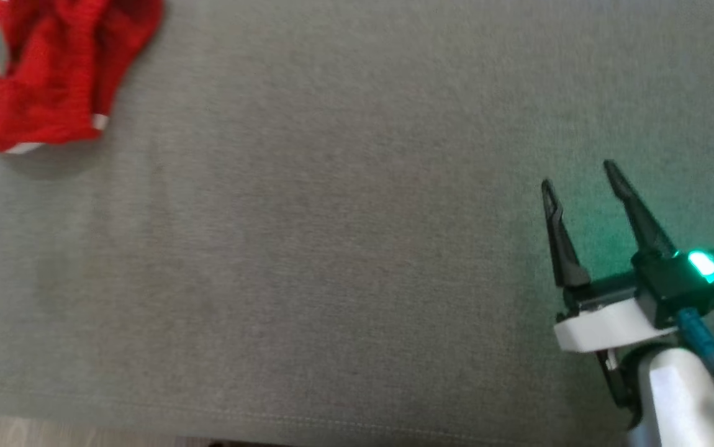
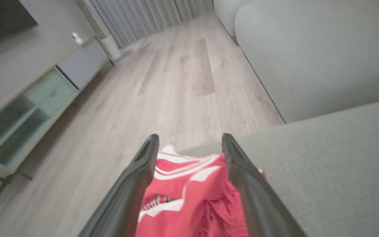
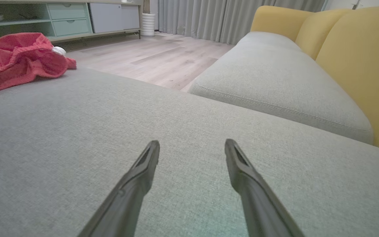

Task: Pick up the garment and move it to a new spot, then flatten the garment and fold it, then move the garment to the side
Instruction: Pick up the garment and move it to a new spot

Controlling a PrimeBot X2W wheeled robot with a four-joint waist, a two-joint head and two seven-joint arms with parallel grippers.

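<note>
A grey upholstered seat [image 1: 357,248] was bordered by wooden floor [image 2: 176,82], a cabinet [image 2: 28,105] and curtains [image 3: 202,16]. The red garment [image 1: 53,74] was bunched at its far left, framed by the open left pincer [image 2: 189,136]; the right pincer [image 1: 578,176] was held open, near right.
</note>
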